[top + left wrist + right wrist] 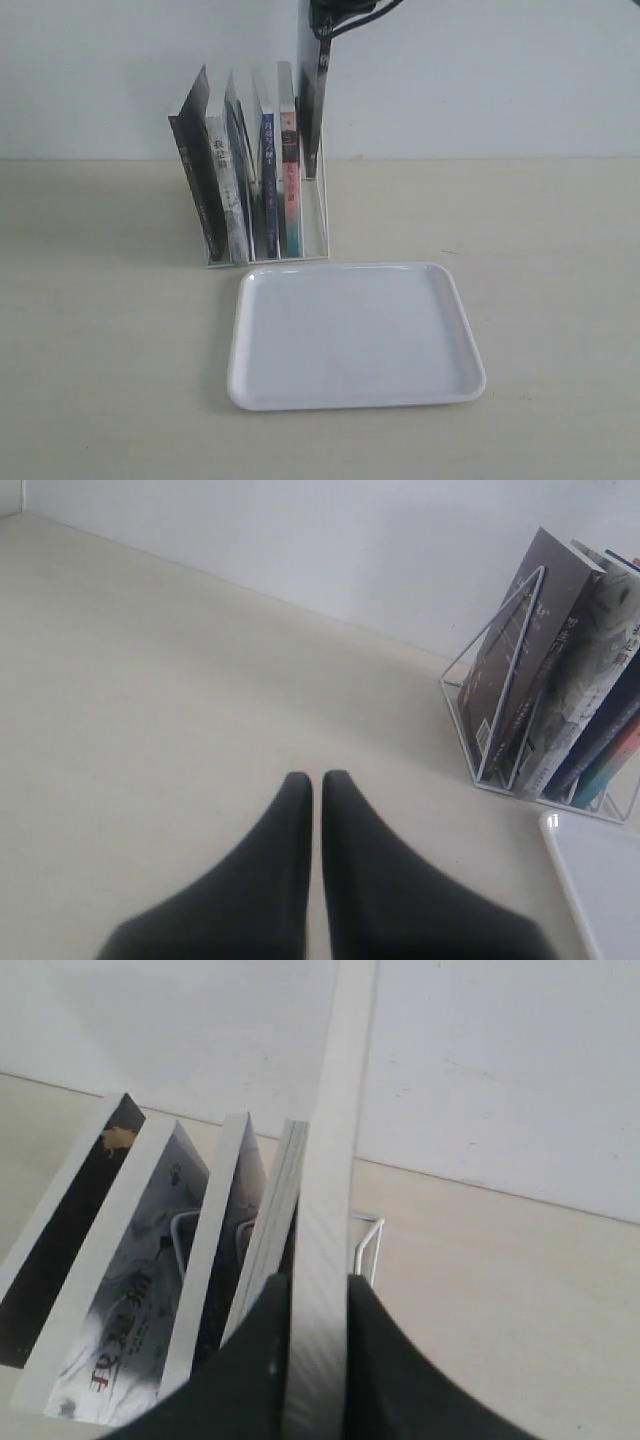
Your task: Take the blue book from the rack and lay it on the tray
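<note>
Right gripper (318,1290) is clamped on the top edge of the blue book (325,1160), at the right end of the rack (325,220), just beside the pink-and-teal book (291,190). The book stands near upright. Its lower end looks to be down among the rack wires, not clear of them yet. Tray (350,340) lies flat on the table (540,300) just in front of the rack, with nothing on it. Left gripper (317,785) is closed on nothing, over the table left of the rack.

Risks as I see them:
- ID: the wrist view shows only page edge, the exterior view only a dark sliver of cover. Another blue-spined book (268,170) stands mid-rack. Can't confirm the held one's colour, so worth a check.
- Snag: an angled pull could catch the lower corner on a wire. That drags or tips the light rack and the neighbours fall.
- Grip: narrow pinch on one edge of a thin paperback. Turning it flat adds torque, so it may pivot, sag or slip.
- Clearance: the rack sits close behind the tray. A low swing clips the other books, and a late release leaves the book across the rim.
</note>
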Controlling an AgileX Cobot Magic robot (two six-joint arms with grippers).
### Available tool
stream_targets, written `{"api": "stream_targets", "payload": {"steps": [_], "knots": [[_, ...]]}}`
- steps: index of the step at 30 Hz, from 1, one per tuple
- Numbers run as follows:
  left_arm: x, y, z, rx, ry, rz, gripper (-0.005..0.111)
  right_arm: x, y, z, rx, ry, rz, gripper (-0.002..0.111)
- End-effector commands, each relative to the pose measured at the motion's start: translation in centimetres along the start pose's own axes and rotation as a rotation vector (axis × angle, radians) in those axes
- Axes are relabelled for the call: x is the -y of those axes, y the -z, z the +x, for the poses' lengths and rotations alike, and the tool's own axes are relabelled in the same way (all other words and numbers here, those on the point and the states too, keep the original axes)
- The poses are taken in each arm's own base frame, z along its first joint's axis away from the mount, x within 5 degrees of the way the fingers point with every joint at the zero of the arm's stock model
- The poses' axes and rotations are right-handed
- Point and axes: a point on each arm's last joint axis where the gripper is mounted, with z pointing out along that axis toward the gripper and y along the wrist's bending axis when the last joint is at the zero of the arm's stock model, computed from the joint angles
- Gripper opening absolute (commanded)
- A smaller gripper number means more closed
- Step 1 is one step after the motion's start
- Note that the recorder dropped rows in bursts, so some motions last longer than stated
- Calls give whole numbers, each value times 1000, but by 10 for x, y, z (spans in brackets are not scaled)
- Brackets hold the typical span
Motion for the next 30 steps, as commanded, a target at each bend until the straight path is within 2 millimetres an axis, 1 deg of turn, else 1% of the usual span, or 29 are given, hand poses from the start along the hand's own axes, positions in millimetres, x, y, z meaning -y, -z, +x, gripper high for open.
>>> {"api": "stream_targets", "payload": {"steps": [1,4,9,30], "knots": [[0,0,0,5,-5,0,4,1,15,-7,22,14,-2,0],[0,0,0,5,-5,0,4,1,15,-3,-16,28,19,0],[0,0,0,5,-5,0,4,3,15,-3,-15,45,48,0],[0,0,0,5,-5,0,4,3,15,-4,-8,47,46,0]]}}
